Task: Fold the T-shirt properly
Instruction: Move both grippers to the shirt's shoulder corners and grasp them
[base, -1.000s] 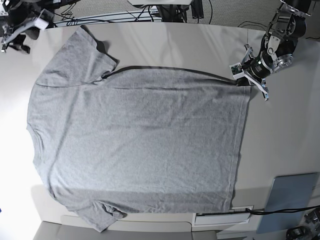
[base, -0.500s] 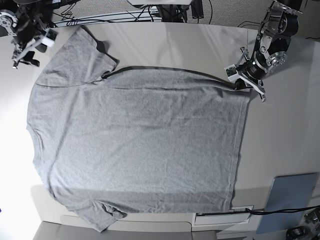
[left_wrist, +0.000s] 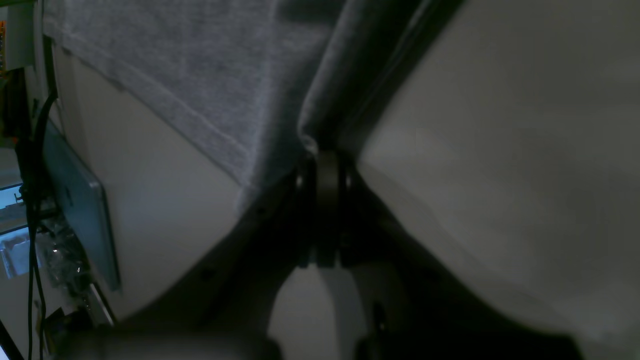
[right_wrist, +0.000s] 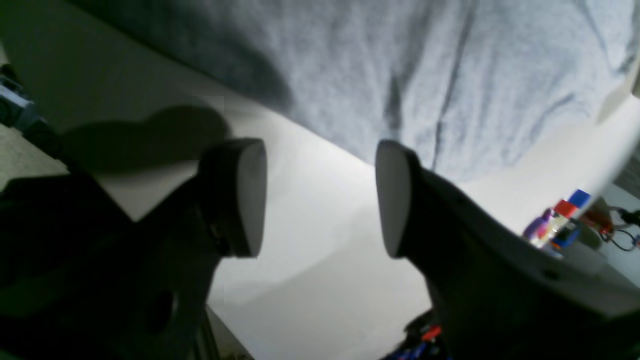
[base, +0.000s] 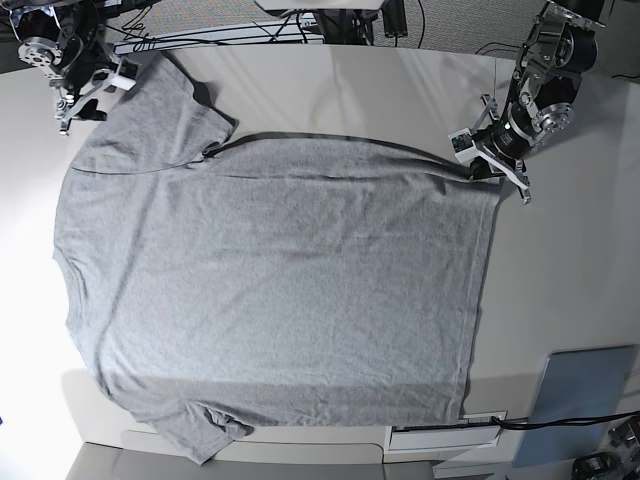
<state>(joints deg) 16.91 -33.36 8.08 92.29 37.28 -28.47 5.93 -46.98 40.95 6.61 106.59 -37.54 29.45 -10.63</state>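
Moved: right gripper (base: 88, 95) has swung in from the table's far-left corner twd the T-shirt (base: 280, 290); now just beside the upper sleeve edge. Left gripper (base: 487, 165) edged inward a bit earlier, same spot over the last half-sec.
Left gripper state: jaws clamped tight on the shirt's hem corner; in left wrist view a bunched ridge of grey cloth (left_wrist: 320, 115) runs straight into the closed tips (left_wrist: 320, 160).
Right gripper state: jaws wide apart, nothing between them; both dark pads (right_wrist: 250, 195) show bare table in the gap.
Right gripper vs shirt: tips (right_wrist: 320, 197) over bare table, sleeve cloth (right_wrist: 425, 75) just beyond them; touching or not, can't tell.
Shirt look: heather-grey, short-sleeved, plain side up, no print visible. Light wrinkles across body; stitched hem line (left_wrist: 165, 100) visible near the left gripper.
Shirt position: spread flat on the off-white table (base: 350, 90), sideways in base view — sleeves at image left, hem at image right. Lower sleeve hangs slightly past the near table edge.
Shirt fold: far long edge raised in a thin ridge w/ dark shadow, running from the underarm to the gripped corner.
Other: grey flat panel (base: 578, 400) on table near-right corner, well apart from shirt.
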